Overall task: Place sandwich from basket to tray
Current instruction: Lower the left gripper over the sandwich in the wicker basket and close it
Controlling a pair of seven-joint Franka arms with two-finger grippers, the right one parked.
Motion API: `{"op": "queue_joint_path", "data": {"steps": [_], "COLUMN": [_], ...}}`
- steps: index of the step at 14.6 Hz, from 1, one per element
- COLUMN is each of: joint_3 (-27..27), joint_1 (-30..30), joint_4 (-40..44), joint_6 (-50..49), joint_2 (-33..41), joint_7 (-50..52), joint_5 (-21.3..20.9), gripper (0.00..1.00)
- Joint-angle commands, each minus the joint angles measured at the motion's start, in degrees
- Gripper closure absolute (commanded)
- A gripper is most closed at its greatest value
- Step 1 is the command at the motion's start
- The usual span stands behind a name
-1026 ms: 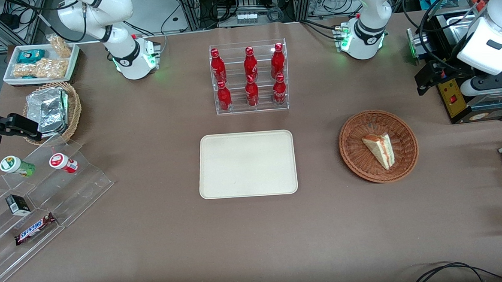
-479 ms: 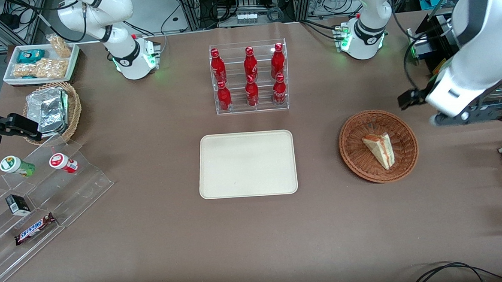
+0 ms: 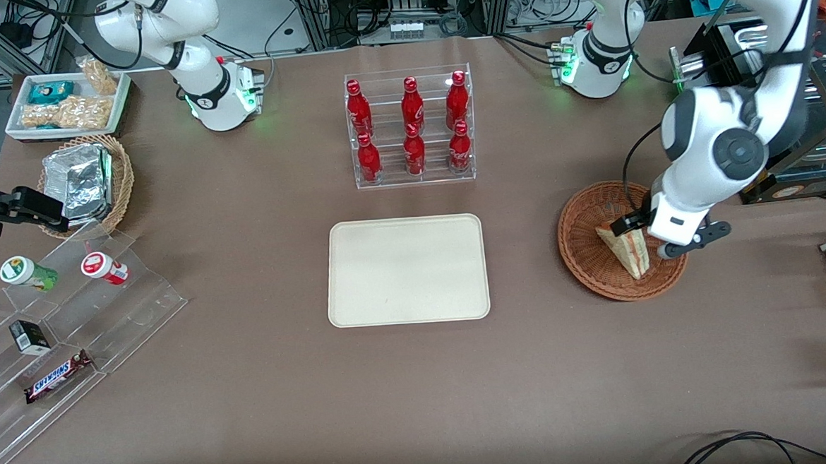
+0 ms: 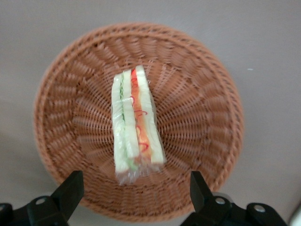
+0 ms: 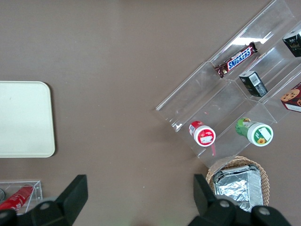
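Front view: gripper (image 3: pixel 641 238) hovers over basket (image 3: pixel 584 265), lower right of frame; sandwich (image 3: pixel 626 249) inside, tray (image 3: pixel 406 269) at centre bare. Wrist view: fingers (image 4: pixel 70 188) spread wide, straddling wedge. Looks light, soft, slippery in wrap; pinch gently across flat bread faces.

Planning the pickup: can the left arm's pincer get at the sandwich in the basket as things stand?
Probably yes. The pincer hangs open above the basket, fingers spread wider than the sandwich, which lies alone with nothing covering it.
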State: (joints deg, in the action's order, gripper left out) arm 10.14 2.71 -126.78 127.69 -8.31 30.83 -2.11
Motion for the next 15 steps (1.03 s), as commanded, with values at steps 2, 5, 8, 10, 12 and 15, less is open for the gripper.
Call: {"op": "queue_joint_path", "data": {"steps": [2,5,8,10,12,15], "joint_3": [0.14,0.23,0.23,0.23,0.14,0.49], "joint_1": [1.15,1.07,1.07,1.15,1.59,1.25], "joint_4": [-0.40,-0.66,-0.48,-0.13,0.31,2.23], "joint_6": [3.43,6.68,6.61,5.65,3.72,-1.28], "joint_2": [-3.11,-6.10,-6.46,-6.11,-4.45,-0.06], "joint_7": [8.87,13.55,13.64,13.99,13.47,12.85], "joint_5": [0.26,0.18,0.18,0.18,0.18,0.00], "gripper": [0.00,0.00,0.70,0.93,0.96,0.96]}}
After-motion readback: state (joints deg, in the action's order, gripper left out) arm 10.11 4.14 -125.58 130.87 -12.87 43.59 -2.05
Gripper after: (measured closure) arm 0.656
